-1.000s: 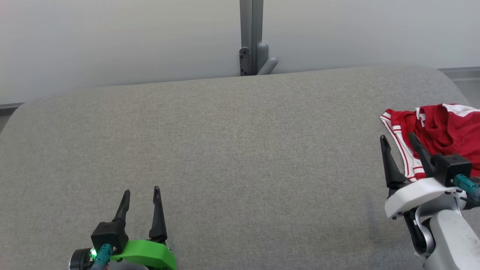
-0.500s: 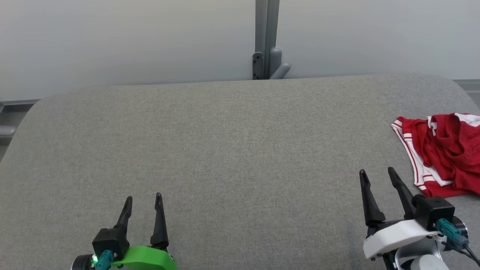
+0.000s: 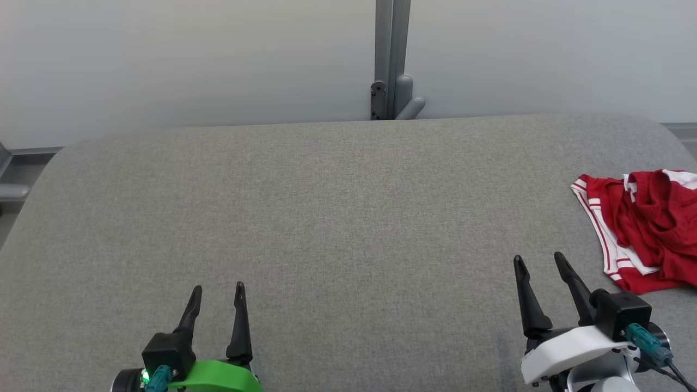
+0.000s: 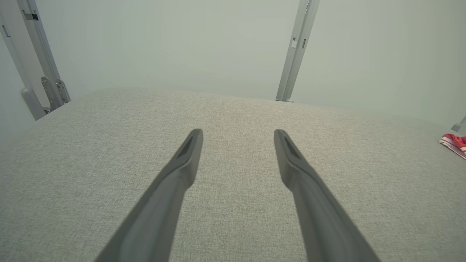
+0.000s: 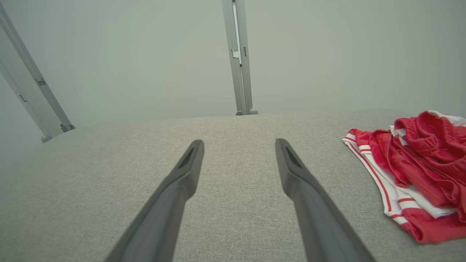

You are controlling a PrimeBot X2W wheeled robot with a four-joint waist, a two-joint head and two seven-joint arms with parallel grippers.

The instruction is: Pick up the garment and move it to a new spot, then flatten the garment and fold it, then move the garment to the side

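Observation:
The garment [image 3: 648, 228] is a crumpled red piece with white stripes, lying at the right edge of the grey padded table [image 3: 337, 218]. It also appears in the right wrist view as the garment [image 5: 418, 171] and as a sliver of garment [image 4: 455, 143] at the far right of the left wrist view. My right gripper [image 3: 540, 262] is open near the front right, just left of the garment and apart from it. My left gripper [image 3: 218, 288] stands open at the front left, nothing between its fingers.
A grey metal post [image 3: 389, 60] with a bracket rises behind the table's far edge against a pale wall. Another slanted post [image 5: 32, 83] stands off to the left. The table's corners are rounded.
My right gripper has drawn back from the garment toward the front edge. The head camera has shifted, so the whole scene sits lower and further right. The garment lies as before.

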